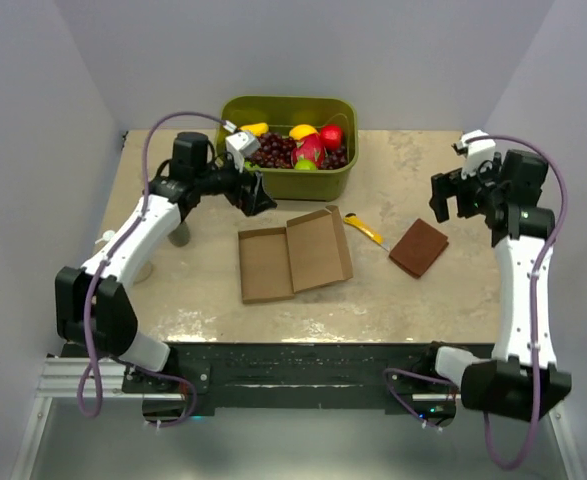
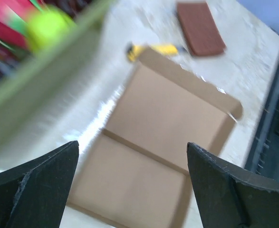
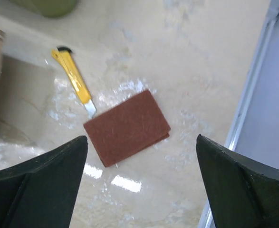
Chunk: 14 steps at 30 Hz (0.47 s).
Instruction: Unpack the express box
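Express box point(image 1: 293, 258) open, empty; brown pad point(image 1: 419, 248) out on desk point(image 1: 423, 300). Left end effector point(image 1: 256, 196), right end effector point(image 1: 451, 208) wide, holding nothing. Best to lift clear, avoiding flap.

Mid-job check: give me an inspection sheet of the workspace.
Surface: beige table, glossy.
Job's things: express box lies open, flap flat, inside looks empty.
Clutter: yellow knife by the box's far right corner; brown pad right of it; green tub of fruit at the far edge.
Claws: left claw open, near the tub; right claw open above the brown pad; both empty.
Cables: purple cable looping along each arm.
Surroundings: white walls on three sides.
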Available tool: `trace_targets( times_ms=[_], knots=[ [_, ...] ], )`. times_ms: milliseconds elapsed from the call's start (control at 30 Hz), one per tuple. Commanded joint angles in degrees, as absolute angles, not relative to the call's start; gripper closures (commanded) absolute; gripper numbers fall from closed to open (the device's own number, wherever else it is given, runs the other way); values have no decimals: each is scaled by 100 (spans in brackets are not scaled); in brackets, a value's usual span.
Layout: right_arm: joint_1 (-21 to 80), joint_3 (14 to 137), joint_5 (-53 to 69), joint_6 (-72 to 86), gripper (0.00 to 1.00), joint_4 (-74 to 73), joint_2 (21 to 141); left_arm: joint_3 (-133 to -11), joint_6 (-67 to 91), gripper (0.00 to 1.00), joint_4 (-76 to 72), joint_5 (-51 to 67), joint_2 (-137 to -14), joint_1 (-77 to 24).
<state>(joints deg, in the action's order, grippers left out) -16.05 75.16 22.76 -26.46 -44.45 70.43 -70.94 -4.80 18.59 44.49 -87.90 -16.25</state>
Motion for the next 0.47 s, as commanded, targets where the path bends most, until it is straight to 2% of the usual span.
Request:
trace_targets(
  times_ms=[0, 133, 267, 433],
  knots=[
    [-1222, 7495, 942, -1329, 1, -3876, 6390, -7743, -843, 0, 1837, 3358, -8306, -1582],
    [-1195, 8304, 940, -687, 1, -4453, 6503, -7936, -529, 0, 1863, 2489, -8112, -1564],
    [-1195, 9313, 669, -413, 1, -5070, 6697, -8226, -246, 0, 2144, 2312, -8112, -1564],
    [-1195, 9720, 659, -501, 1, -5239, 6654, -8411, -80, 0, 2329, 2093, -8130, -1556]
  ],
)
